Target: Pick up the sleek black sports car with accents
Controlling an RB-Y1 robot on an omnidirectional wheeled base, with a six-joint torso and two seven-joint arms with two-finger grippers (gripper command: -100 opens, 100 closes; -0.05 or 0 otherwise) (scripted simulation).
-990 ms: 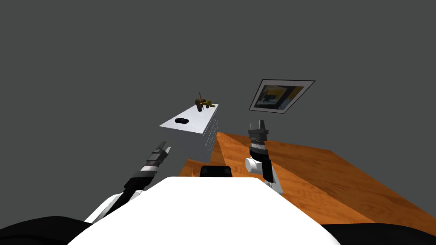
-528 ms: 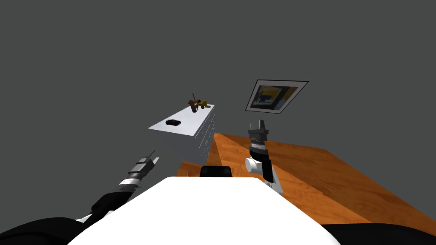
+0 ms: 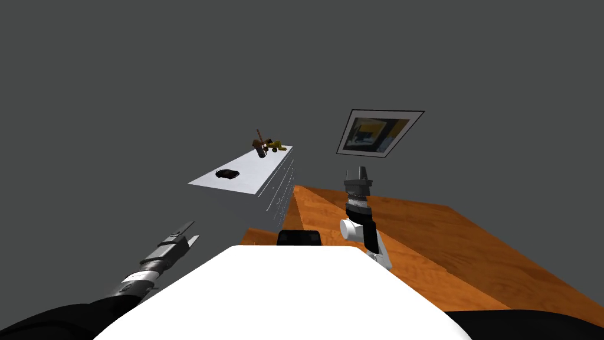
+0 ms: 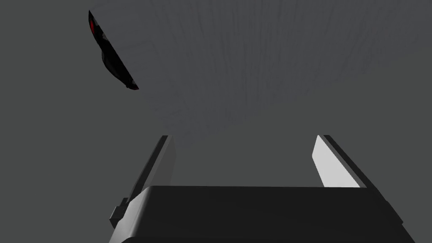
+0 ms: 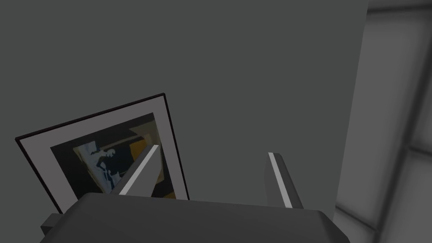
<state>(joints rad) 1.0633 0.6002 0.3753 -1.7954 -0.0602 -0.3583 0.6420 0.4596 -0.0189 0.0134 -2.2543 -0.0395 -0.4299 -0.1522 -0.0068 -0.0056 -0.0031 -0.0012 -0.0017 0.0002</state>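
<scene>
Left tool (image 3: 187,234): as it is hovering low at my left side, its two fingers are standing apart and empty. The wrist view is showing one finger (image 4: 333,164) catching the light and the other sitting in shade.
Gap to the target: the left tool is pointing toward the chest of drawers (image 3: 253,168) and is well apart from it, touching nothing.
Black sports car (image 3: 227,173): it is lying on the chest's pale top, near the end closest to me. In the left wrist view it is peeking past the edge of the chest's grey face, beyond the fingers on the shaded finger's side, with red accents showing on its dark body.
Chest: it is showing a light grey top and drawer fronts dotted with tiny knobs, and it is standing against a dark grey wall.
Far end of the top: a yellow toy vehicle (image 3: 275,146) and a brown object (image 3: 259,146) are sitting just beside each other, well apart from the car. I cannot tell what the brown one is.
Right tool (image 3: 360,171): it is standing raised at my right, fingers pointing upward, parted and empty.
Floor (image 3: 472,254): orange-brown wood is spreading out on the right of the chest.
</scene>
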